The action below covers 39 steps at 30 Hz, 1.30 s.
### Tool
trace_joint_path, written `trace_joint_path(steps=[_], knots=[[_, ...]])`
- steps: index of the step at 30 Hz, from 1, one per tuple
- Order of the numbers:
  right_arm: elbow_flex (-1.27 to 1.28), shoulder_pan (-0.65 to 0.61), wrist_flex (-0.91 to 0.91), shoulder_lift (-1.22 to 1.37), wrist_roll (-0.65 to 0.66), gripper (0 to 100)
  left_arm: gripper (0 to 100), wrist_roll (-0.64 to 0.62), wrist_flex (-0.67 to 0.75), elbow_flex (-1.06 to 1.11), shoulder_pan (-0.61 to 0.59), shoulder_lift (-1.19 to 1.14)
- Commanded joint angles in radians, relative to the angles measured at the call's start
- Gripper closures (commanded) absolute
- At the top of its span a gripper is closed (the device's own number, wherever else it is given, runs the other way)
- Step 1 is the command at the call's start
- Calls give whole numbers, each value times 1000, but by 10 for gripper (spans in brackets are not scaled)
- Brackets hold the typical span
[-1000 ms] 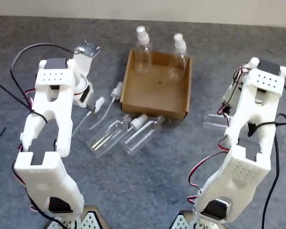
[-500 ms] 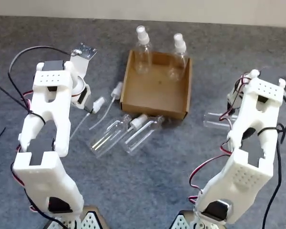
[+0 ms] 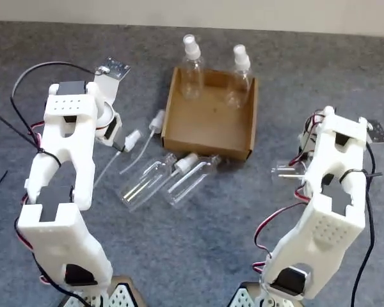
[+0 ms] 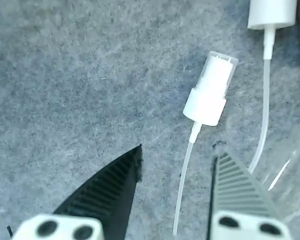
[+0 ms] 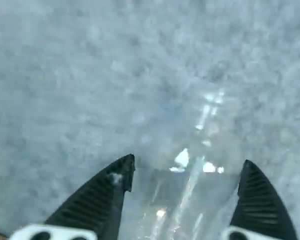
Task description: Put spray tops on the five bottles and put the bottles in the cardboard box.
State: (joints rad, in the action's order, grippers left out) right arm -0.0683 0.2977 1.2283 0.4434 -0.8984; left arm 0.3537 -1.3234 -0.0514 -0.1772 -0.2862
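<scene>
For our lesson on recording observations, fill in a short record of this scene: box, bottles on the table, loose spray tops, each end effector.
Cardboard box: two capped bottles standing inside
Table, before box: two uncapped bottles, lying side by side
Loose spray tops: three, two left of box and one between the bottles before it
Left end effector: open over one spray top
Right end effector: open, astride a lying clear bottle

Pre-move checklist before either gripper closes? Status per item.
1. The left gripper is open: ok.
2. The spray top has its tube between the left jaws: ok.
3. The right gripper is open: ok.
4. The bottle lies between the right jaws: ok.
5. That bottle's neck is bare: ok.
6. The cardboard box has free room: ok, capped bottles stand only at its far side.
</scene>
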Motion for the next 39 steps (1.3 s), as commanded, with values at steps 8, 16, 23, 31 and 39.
trace_joint_path(steps=[8, 16, 23, 31, 39], knots=[[-28, -18, -7, -25, 936, 917, 790, 8, 12, -5, -10, 62], [-56, -1, -5, -24, 1695, 918, 790, 8, 11, -5, -10, 67], [-61, 1, -5, -28, 1737, 882, 790, 5, 11, -5, -8, 67], [-65, 12, 45, -31, 1663, 781, 790, 5, 11, -7, -10, 67], [-196, 13, 93, -30, 1594, 652, 790, 3, 11, -13, -7, 67]])
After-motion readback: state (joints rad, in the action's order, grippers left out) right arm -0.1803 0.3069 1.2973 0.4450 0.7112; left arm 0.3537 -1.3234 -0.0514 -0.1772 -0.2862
